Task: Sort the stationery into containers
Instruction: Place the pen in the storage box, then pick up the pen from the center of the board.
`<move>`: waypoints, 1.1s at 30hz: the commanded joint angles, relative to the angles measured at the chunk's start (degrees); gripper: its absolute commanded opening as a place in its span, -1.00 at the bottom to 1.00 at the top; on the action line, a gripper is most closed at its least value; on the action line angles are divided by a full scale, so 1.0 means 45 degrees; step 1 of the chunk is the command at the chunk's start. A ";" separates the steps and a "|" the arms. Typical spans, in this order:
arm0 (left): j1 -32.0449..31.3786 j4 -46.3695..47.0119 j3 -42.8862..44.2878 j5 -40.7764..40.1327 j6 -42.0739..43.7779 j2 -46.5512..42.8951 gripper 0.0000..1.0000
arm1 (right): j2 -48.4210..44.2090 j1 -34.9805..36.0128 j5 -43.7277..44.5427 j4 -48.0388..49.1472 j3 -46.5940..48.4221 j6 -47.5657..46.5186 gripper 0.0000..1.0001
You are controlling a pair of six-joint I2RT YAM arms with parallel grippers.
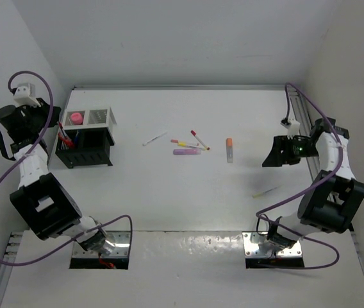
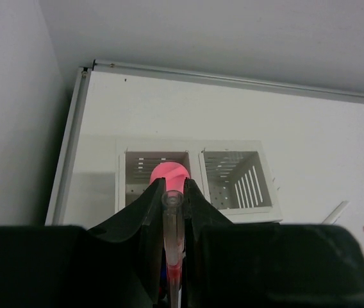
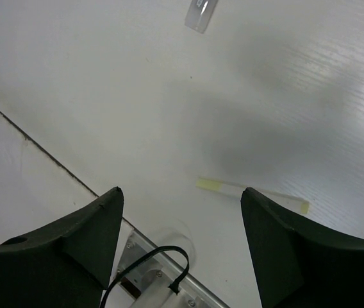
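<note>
Left claw (image 2: 172, 187) clamped on red pen (image 2: 172, 234), long axis pointing far; white bin (image 2: 233, 183) dead ahead, just beyond tip. Right claw (image 3: 181, 192) apart.

Bench (image 3: 284, 96): white, smooth, faintly grained, slight sheen.
Bin (image 2: 252, 186): white, matt, slotted sheet.
Pen (image 2: 171, 224): clear glossy plastic barrel.
Left pincer (image 2: 172, 187): matt black plastic.

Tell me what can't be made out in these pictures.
- Top: the things in the organizer are too small to identify.
- Left wrist: the left gripper hides the lower part of the organizer. The pen runs off the bottom edge, so its lower end is unseen.
- Right wrist: the clear piece is cut off by the top edge.
</note>
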 commanded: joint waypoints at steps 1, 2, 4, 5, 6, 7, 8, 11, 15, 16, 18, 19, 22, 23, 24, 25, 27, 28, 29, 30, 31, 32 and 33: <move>0.0085 0.1798 -0.0335 0.0610 0.0403 0.0131 -1.00 | -0.0176 0.0066 -0.0004 0.0544 -0.0103 -0.0389 0.45; 0.0085 0.1934 -0.0394 0.0590 0.0519 0.0247 -1.00 | -0.0176 0.0143 0.0035 0.0583 -0.0123 -0.0408 0.45; 0.0123 0.1858 -0.0452 0.0629 0.0871 0.0385 -1.00 | -0.0196 0.0222 0.0172 0.0622 -0.0162 -0.0564 0.45; 0.0143 0.1858 -0.0491 0.0842 0.0988 0.0482 -1.00 | -0.0196 0.0338 0.0385 0.0603 -0.0162 -0.0642 0.43; 0.0182 0.1916 -0.0588 0.1018 0.1183 0.0502 -0.99 | -0.0196 0.0359 0.0503 0.0603 -0.0162 -0.0972 0.40; 0.0183 0.2032 -0.0802 0.1136 0.1185 0.0483 -0.96 | -0.0215 0.0398 0.0640 0.0584 -0.0162 -0.1091 0.37; 0.0241 0.2401 -0.0940 0.1388 0.1165 0.0444 -0.93 | -0.0235 0.0417 0.0854 0.0622 -0.0162 -0.1228 0.35; 0.0241 0.2968 -0.1349 0.1858 0.0893 0.0541 -0.77 | -0.0157 0.0437 0.1051 0.0720 0.0013 -0.1385 0.24; 0.0241 0.3458 -0.1800 0.1996 0.0482 0.0620 -0.41 | 0.0175 0.1020 0.1051 0.1577 0.0267 -0.0237 0.19; 0.0222 0.3498 -0.1839 0.1958 0.0443 0.0600 -0.31 | 0.0214 0.1216 0.1090 0.1889 0.0267 0.0715 0.18; 0.0222 0.3401 -0.1801 0.1938 0.0306 0.0600 -0.04 | 0.0273 0.2169 0.1829 0.3274 0.0248 0.2006 0.18; 0.0202 0.3091 -0.1568 0.1996 0.0441 0.0445 0.14 | 0.0447 0.3277 0.3012 0.4613 0.0325 0.3850 0.19; 0.0241 0.2914 -0.1332 0.2151 0.0637 0.0133 0.21 | 0.0954 0.4278 0.3725 0.5463 0.0676 0.5465 0.22; 0.0241 0.2874 -0.1254 0.2172 0.0657 0.0015 0.22 | 0.1382 0.4555 0.3940 0.5737 0.0794 0.6514 0.23; 0.0241 0.2835 -0.1195 0.2230 0.0638 -0.0102 0.23 | 0.1618 0.4848 0.4077 0.6165 0.0949 0.7105 0.23; 0.0260 0.2757 -0.1021 0.2269 0.0580 -0.0238 0.23 | 0.1911 0.5315 0.4407 0.6363 0.1183 0.7556 0.23; 0.0242 0.2679 -0.0883 0.2464 0.0326 -0.0707 0.25 | 0.2709 0.6133 0.4974 0.6792 0.1631 0.8476 0.23; 0.0222 0.2659 -0.0863 0.2523 0.0248 -0.1076 0.25 | 0.2985 0.6411 0.5692 0.6852 0.1809 0.8671 0.23; 0.0183 0.2581 -0.0863 0.2543 0.0170 -0.1254 0.26 | 0.3239 0.6646 0.6086 0.6930 0.2004 0.8886 0.23; 0.0125 0.2348 -0.0882 0.2543 0.0188 -0.1642 0.26 | 0.3764 0.7073 0.6651 0.6970 0.2354 0.8966 0.23; 0.0066 0.2191 -0.0921 0.2562 0.0227 -0.1878 0.27 | 0.3982 0.7252 0.6927 0.6970 0.2531 0.9102 0.23; -0.0012 0.1977 -0.0979 0.2563 0.0440 -0.2093 0.27 | 0.4216 0.7408 0.7162 0.7009 0.2688 0.9219 0.22; -0.0090 0.1588 -0.1057 0.2563 0.0636 -0.2347 0.28 | 0.4624 0.7661 0.7397 0.6971 0.3018 0.9278 0.21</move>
